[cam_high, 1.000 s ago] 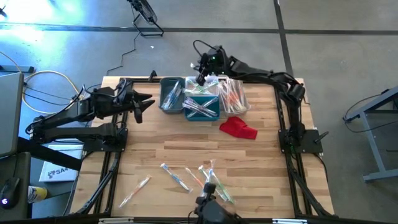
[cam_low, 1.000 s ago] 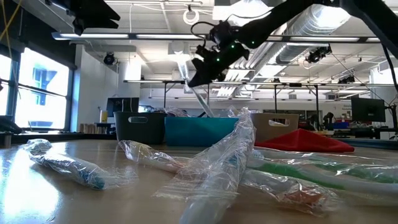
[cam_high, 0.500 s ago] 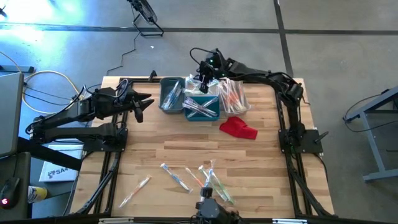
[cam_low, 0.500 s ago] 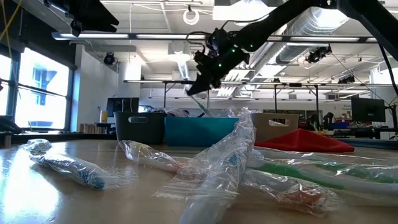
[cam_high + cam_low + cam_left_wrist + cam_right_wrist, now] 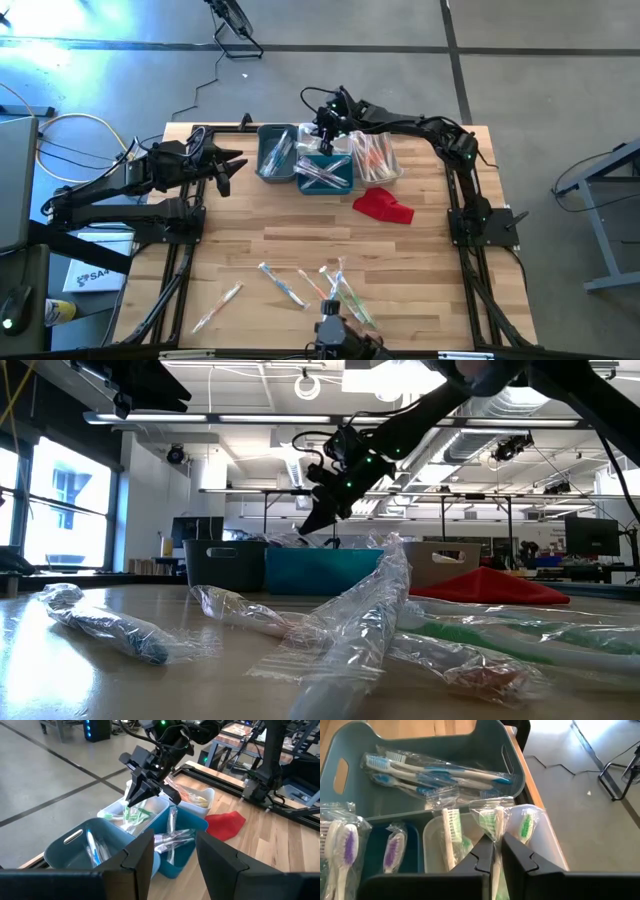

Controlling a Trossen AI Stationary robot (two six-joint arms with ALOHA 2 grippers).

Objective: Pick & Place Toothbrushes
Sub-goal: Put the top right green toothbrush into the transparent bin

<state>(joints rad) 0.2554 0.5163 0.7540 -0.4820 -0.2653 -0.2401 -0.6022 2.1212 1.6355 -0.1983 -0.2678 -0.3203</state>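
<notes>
Wooden table (image 5: 300, 225) carries 4 bins at its far edge and loose wrapped toothbrushes (image 5: 310, 285) near the front edge. Right gripper (image 5: 325, 133) hangs over the white bin (image 5: 432, 837), fingers pinched on a wrapped green toothbrush (image 5: 492, 822) standing upright in it. Left gripper (image 5: 225, 165) waits at the left side, jaws parted, holding nothing.

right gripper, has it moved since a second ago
Yes. In the low view the right gripper, shut on a wrapped green toothbrush, has dropped closer to the teal bin; from above it has hardly shifted sideways.
</notes>
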